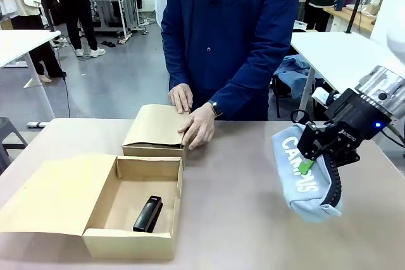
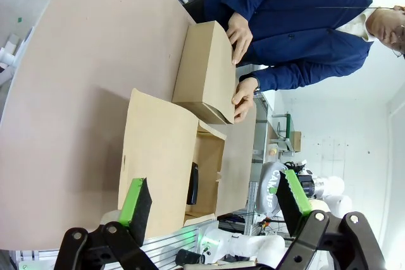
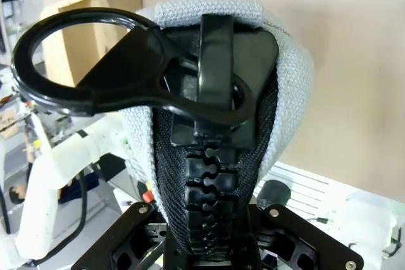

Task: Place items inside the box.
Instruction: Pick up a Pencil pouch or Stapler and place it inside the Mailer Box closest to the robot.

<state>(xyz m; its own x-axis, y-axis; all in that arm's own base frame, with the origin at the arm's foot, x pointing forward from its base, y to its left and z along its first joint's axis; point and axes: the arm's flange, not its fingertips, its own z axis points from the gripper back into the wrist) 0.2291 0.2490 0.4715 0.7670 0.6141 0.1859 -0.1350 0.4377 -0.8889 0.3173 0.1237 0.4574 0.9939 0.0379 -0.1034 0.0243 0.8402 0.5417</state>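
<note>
Toward front-left corner of table (image 1: 253, 232): open box (image 1: 130, 245). Near right edge, hanging: grey pencil case (image 1: 292, 169), pinched mid-length by right gripper (image 1: 308, 167), clamped tight. Best carried high over box wall, levelled, lowered left of stapler. Long axis steep, upper end leaning left, zip side facing right. Elsewhere: left gripper (image 2: 212, 197) spread wide, empty. Inside box by right wall: black stapler (image 1: 147, 214).

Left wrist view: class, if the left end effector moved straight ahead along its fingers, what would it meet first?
Probably the open cardboard box, at its flap or rim: it lies straight ahead of the left end effector. Depth is unclear from here.
</note>
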